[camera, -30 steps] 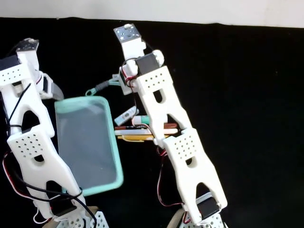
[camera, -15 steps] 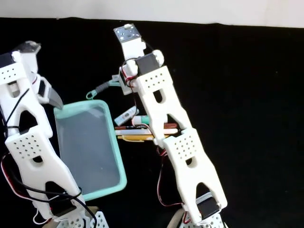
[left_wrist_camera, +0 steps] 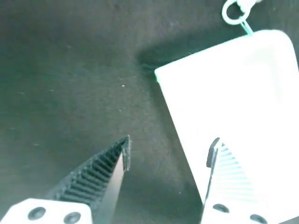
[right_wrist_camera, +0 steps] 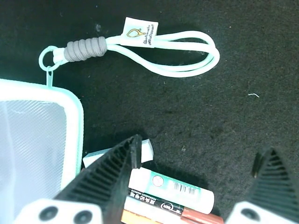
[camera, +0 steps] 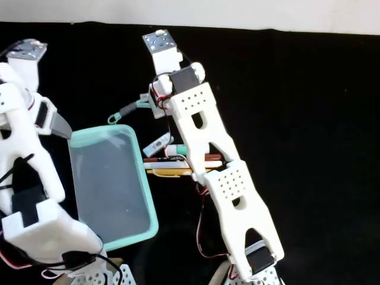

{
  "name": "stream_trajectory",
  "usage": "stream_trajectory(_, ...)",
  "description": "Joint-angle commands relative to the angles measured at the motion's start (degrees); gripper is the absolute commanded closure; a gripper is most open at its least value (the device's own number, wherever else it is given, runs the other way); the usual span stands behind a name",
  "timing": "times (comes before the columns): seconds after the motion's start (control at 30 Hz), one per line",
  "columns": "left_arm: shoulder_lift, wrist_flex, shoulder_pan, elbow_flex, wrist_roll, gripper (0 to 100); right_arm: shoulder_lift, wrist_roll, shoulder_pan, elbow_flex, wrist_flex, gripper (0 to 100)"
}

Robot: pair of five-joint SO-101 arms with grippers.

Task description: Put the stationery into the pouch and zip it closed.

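Now rising clear of pouch (camera: 110, 178) with left claw (left_wrist_camera: 170, 147) spread wide, leaving pouch nudged, lying just beside pens (right_wrist_camera: 173, 190). Hovering over pens with right claw (right_wrist_camera: 201, 154) wide, empty. Likely clearing way for loading.

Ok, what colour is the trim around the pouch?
Mint green on the pouch, framing a see-through mesh panel. It shows best in the high view.

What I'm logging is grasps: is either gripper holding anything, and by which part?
Nothing is held: left gripper open over the pouch edge, right gripper open above the pens.
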State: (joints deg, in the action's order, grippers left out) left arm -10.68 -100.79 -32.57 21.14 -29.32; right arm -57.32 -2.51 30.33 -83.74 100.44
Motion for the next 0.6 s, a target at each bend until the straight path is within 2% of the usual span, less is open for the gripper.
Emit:
stream_trajectory(0.0,-0.13,1.49,0.92,3.30,2.81,72,1.63,-0.26,0.92,-0.75,0.66,62.6)
stream_trajectory(0.57,-28.44,0.18,3.03,35.91,5.36,71,1.27,-0.26,5.58,-0.13,0.66,62.6)
